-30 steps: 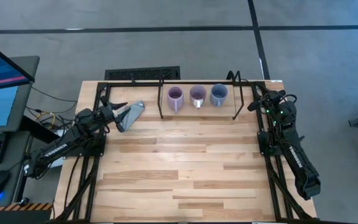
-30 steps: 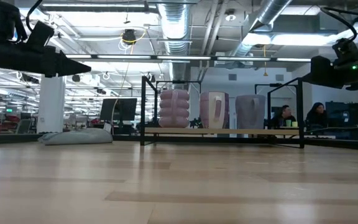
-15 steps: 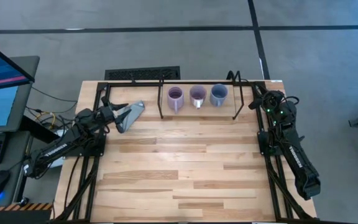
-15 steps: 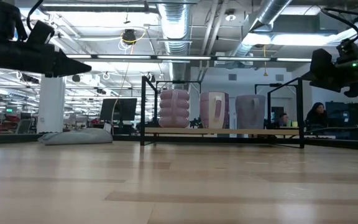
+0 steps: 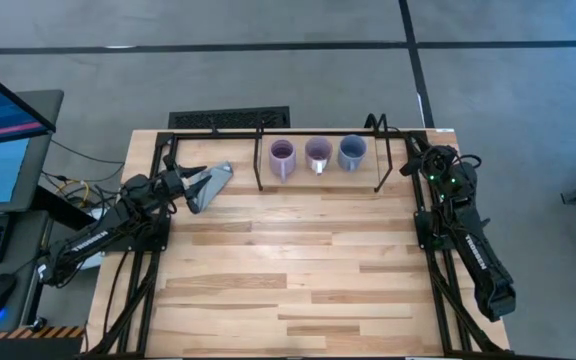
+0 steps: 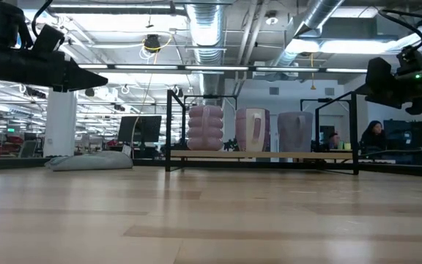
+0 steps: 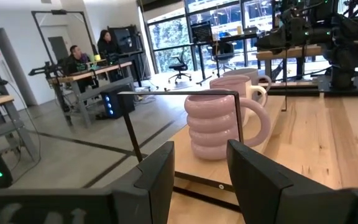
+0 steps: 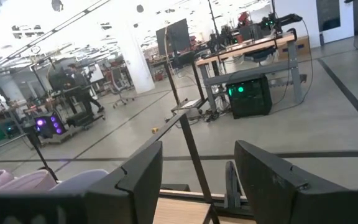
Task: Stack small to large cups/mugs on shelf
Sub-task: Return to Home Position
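Three mugs stand in a row, bases on the board of the black-framed shelf [image 5: 320,133] at the table's far edge. They are the pale lilac mug [image 5: 282,158], the purple mug with a white patch [image 5: 318,153] and the blue-grey mug [image 5: 352,152]. They also show in the low view, lilac [image 6: 206,128], purple [image 6: 252,130] and blue-grey [image 6: 294,130]. My left gripper [image 5: 190,178] is open and empty, raised left of the shelf and facing the lilac mug [image 7: 219,124]. My right gripper [image 5: 409,152] is open and empty, raised right of the shelf.
A grey folded wedge-shaped object [image 5: 211,184] lies on the table below and beside my left gripper, left of the shelf. Black frame rails run along the table's left and right edges. The wooden tabletop [image 5: 288,270] stretches toward the near edge. People sit at desks in the room behind.
My right gripper has turned slightly in place, then kept still. The mugs have not moved.
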